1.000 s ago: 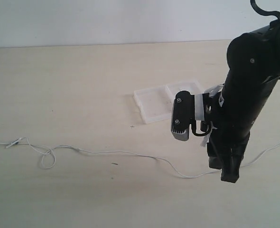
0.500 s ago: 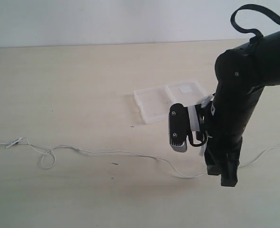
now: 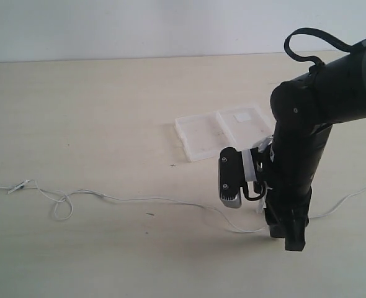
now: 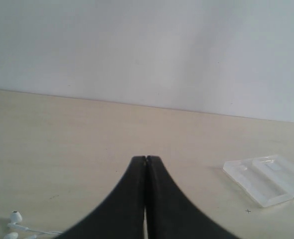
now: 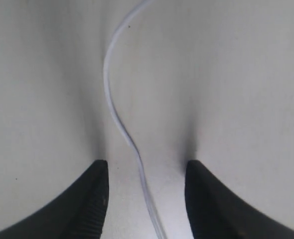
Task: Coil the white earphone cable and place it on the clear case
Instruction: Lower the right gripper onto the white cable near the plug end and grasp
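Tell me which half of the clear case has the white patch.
The right half in the exterior view; the left half is plain clear plastic.

The white earphone cable (image 3: 139,199) leaves the exterior view at both sides and is partly hidden behind the right arm (image 3: 298,161).

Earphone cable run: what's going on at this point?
The right gripper is down at the table, jaws open on either side of the white earphone cable, not yet closed on it. The cable lies strung out across the table, uncoiled, and none of it is on the clear case. The left gripper is shut on nothing.
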Controlling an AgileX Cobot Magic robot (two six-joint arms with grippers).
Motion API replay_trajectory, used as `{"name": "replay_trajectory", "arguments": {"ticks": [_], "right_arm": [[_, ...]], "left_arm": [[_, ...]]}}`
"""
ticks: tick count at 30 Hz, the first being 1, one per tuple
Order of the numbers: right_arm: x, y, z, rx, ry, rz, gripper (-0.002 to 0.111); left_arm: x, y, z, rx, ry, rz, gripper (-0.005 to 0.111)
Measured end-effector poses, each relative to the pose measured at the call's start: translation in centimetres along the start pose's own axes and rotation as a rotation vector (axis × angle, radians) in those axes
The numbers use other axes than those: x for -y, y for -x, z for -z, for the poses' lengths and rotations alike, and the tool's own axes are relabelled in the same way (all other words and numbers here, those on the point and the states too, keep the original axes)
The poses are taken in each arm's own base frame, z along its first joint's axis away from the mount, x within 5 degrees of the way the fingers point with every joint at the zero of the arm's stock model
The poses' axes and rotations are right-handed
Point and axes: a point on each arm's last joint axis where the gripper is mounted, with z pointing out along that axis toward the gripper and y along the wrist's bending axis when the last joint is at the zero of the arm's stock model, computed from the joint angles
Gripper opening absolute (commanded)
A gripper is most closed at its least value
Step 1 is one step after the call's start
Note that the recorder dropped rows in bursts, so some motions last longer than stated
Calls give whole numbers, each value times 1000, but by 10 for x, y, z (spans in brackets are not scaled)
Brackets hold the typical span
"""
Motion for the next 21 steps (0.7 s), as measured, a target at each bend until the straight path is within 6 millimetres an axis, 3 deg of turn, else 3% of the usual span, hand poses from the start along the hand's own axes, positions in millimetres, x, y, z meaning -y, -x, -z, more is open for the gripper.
{"name": "replay_trajectory", "arguments": {"ticks": [21], "right_arm": [[2,0,-9,-39,35,-34,41]], "left_arm": [[0,0,0,-4,0,4,0]]}}
